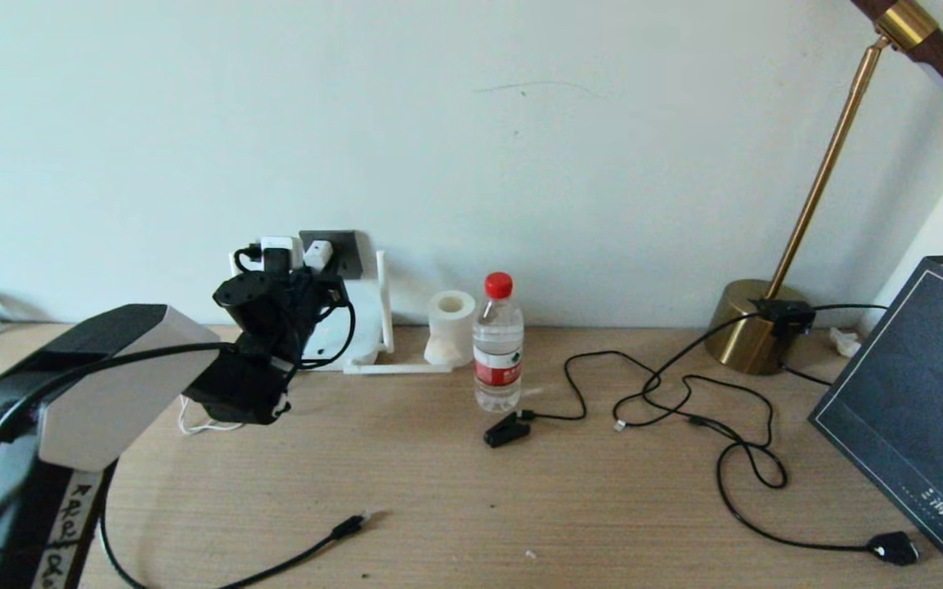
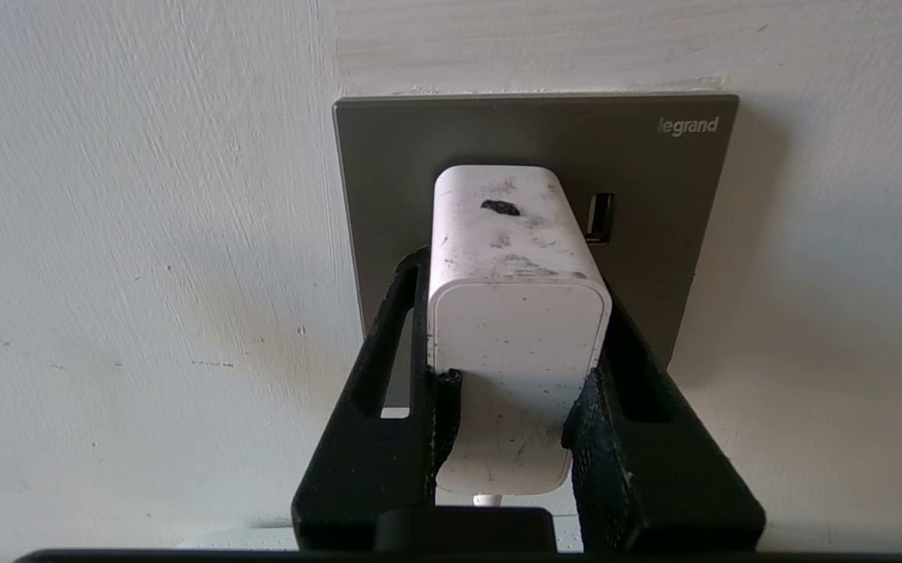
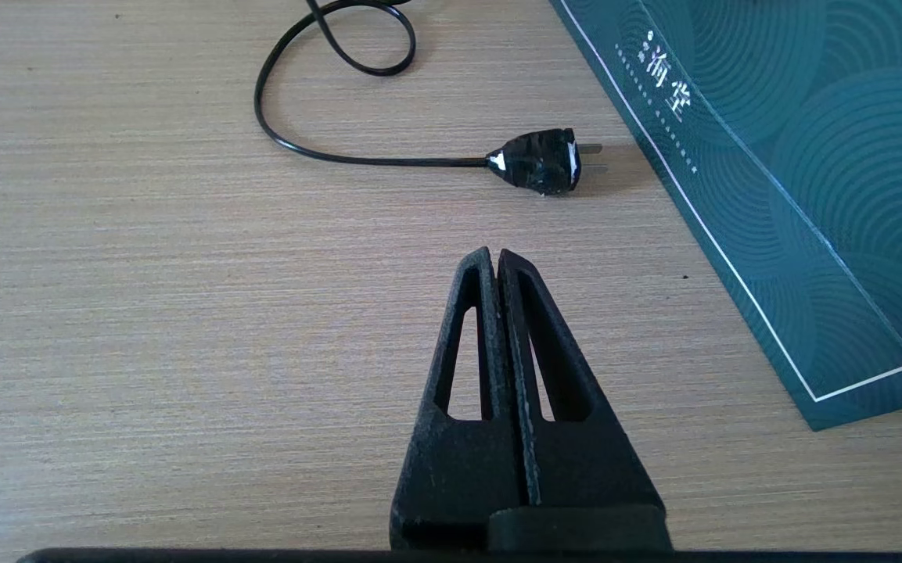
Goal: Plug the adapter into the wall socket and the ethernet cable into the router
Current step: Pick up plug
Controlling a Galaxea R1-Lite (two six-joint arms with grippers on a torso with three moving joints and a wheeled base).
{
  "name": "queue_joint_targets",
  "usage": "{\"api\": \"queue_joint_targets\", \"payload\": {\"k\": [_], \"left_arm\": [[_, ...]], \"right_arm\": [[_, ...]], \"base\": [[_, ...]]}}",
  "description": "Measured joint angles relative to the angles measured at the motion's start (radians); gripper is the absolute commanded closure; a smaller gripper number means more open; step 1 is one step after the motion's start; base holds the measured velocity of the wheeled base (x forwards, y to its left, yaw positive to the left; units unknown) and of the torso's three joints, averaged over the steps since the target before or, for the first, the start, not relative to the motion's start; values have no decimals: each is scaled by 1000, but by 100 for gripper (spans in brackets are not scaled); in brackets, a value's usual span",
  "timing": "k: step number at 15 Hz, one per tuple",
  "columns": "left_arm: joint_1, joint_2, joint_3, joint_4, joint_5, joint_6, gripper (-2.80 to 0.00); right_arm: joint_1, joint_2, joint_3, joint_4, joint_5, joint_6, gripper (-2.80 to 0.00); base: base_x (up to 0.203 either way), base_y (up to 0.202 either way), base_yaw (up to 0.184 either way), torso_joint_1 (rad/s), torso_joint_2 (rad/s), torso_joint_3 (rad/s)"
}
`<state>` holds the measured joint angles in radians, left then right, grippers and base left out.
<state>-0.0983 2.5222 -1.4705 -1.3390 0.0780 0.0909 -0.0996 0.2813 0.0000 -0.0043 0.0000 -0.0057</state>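
Here the left end effector [image 2: 513, 391] is clamped on the adapter [image 2: 515, 266] at the surface's far-left edge; its long axis points straight into the wall socket [image 2: 654, 180], seemingly seated. The right end effector [image 3: 497, 262], pressed together, hovers near the front-right corner.

Adapter [image 2: 515, 258] on wall socket [image 2: 654, 180] (router [image 1: 361, 315] right, below).

Random desk stuff: water bottle [image 1: 497, 343] next to a tissue roll [image 1: 451, 325], brass lamp [image 1: 753, 323] far right, teal book [image 1: 913, 401], loose black plug [image 3: 538, 160].
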Motion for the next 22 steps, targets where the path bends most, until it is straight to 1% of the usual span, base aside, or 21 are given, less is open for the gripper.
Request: {"api": "queue_joint_targets", "payload": {"k": [4, 7, 13, 22], "left_arm": [[5, 14, -26, 0, -26, -1, 0], [13, 15, -28, -1, -33, -1, 0], [28, 11, -26, -3, -34, -2, 0], [24, 13, -26, -4, -29, -1, 0]], "right_arm": [[0, 0, 0, 0, 0, 0, 0], [0, 0, 0, 0, 0, 0, 0], [0, 0, 0, 0, 0, 0, 0], [0, 0, 0, 0, 0, 0, 0]], "base": [[0, 0, 0, 0, 0, 0], [0, 0, 0, 0, 0, 0], [0, 0, 0, 0, 0, 0], [0, 0, 0, 0, 0, 0]]}}
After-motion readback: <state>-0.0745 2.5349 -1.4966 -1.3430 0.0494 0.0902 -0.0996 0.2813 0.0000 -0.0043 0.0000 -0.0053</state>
